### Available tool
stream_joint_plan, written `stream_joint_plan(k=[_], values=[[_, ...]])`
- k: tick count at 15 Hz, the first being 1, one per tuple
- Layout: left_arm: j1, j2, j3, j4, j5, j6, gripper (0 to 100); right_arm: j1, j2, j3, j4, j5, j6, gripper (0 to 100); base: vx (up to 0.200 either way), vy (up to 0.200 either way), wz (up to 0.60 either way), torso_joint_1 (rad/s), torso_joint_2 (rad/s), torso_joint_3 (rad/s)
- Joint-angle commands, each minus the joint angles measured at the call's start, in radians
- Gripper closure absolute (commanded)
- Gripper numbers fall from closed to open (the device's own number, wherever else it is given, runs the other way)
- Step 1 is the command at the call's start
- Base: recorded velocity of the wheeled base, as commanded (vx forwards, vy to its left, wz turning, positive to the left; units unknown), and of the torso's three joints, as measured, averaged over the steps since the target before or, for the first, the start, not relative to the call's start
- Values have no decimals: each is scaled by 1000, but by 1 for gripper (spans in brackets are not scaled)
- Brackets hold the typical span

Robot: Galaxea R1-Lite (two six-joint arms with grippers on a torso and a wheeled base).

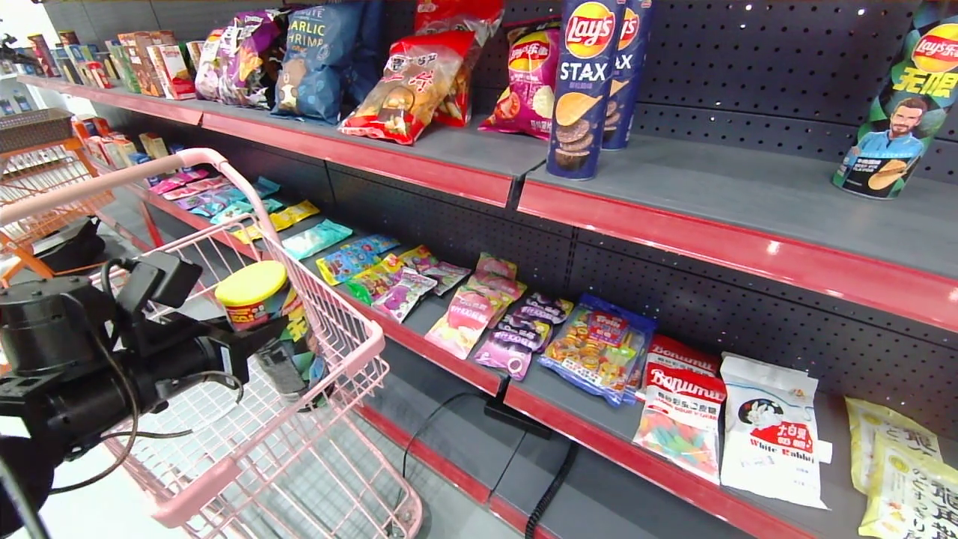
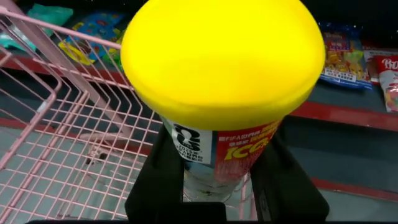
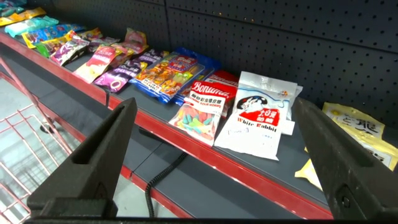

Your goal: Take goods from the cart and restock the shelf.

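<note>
Though not yet shelved, held upright at the pink cart's [image 1: 378, 348] shelf-side rim: yellow-lidded chip canister [image 1: 258, 299], clenched around its upper-middle body by the left gripper [image 1: 281, 363]. Likely bound for the bare stretch of upper shelf [image 1: 711, 180] right of the blue canisters [image 1: 585, 82]. Farther right, right gripper [image 3: 214, 174] spread wide and empty, facing the lower shelf's [image 3: 261, 179] candy bags [image 3: 199, 106], presumably kept free.

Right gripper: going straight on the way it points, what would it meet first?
Probably the red-and-white candy bag on the lower shelf, beside the white bag; both sit framed by the open right gripper, with nothing nearer showing. Depth is unclear.
</note>
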State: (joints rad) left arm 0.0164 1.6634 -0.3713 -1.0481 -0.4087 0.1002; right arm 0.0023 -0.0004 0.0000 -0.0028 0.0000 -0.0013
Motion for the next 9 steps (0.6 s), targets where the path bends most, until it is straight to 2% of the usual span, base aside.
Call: stream_joint_plan(k=[1,3,4,6,7,8,9], values=[[0,-212,66,37,27,-1,100,1,0,0,0,0,1,0,0,0,0,0,0,0],[0,-383,64,178,126,-1,100,1,0,0,0,0,1,0,0,0,0,0,0,0],[0,-481,54,289,159,-1,100,1,0,0,0,2,1,0,0,0,0,0,0,0],[0,-697,-6,594,197,-2,100,1,0,0,0,0,1,0,0,0,0,0,0,0],[0,-800,-69,797,254,-2,100,1,0,-2,0,2,1,0,0,0,0,0,0,0],[0,-864,-110,933,283,-7,100,1,0,0,0,2,1,0,0,0,0,0,0,0],[0,-949,-153,1077,294,-25,100,1,0,0,0,2,1,0,0,0,0,0,0,0]])
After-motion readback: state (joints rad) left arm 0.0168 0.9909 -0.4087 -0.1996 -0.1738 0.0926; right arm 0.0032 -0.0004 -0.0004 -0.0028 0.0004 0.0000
